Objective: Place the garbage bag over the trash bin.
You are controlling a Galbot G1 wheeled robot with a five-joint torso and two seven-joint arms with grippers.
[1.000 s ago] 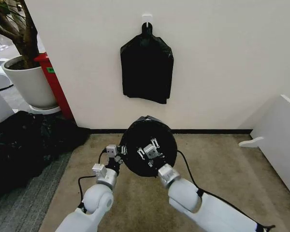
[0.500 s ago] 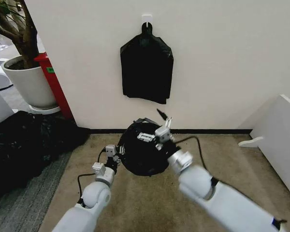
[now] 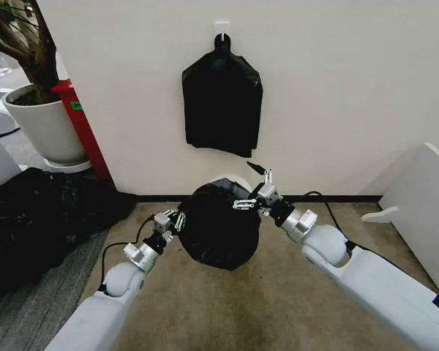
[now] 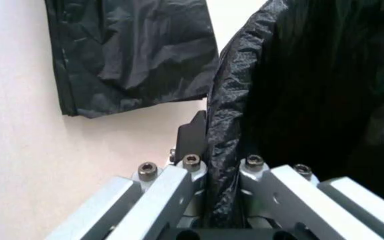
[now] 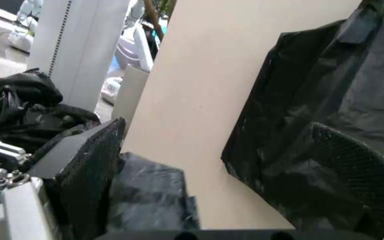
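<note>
1. Both arms reach forward over a tan carpet [image 3: 329,292]; on the robot's left it gives way to a grey ribbed mat [image 3: 29,307].
2. The left pincer [image 3: 170,220] sits at the left edge of the garbage bag [image 3: 221,227], and in the left wrist view its fingers [image 4: 178,185] are pressed together on a fold of black film [image 4: 227,150].
3. The garbage bag is draped over the trash bin [image 3: 234,180], which stands on the carpet just before the wall; only a sliver of cream rim peeks out at the back.
4. The right pincer [image 3: 257,191] hangs at the bag's upper right edge, fingers spread, holding nothing.
5. A heap of black plastic [image 3: 36,212] sprawls on the floor to the left.
6. A white panel [image 3: 424,212] stands at the right.
7. On the white wall [image 3: 351,88] behind, a flat bundle of black bags [image 3: 222,102] hangs from a hook.
8. Far left, a white plant pot [image 3: 44,128] stands beside a red object [image 3: 80,124].
</note>
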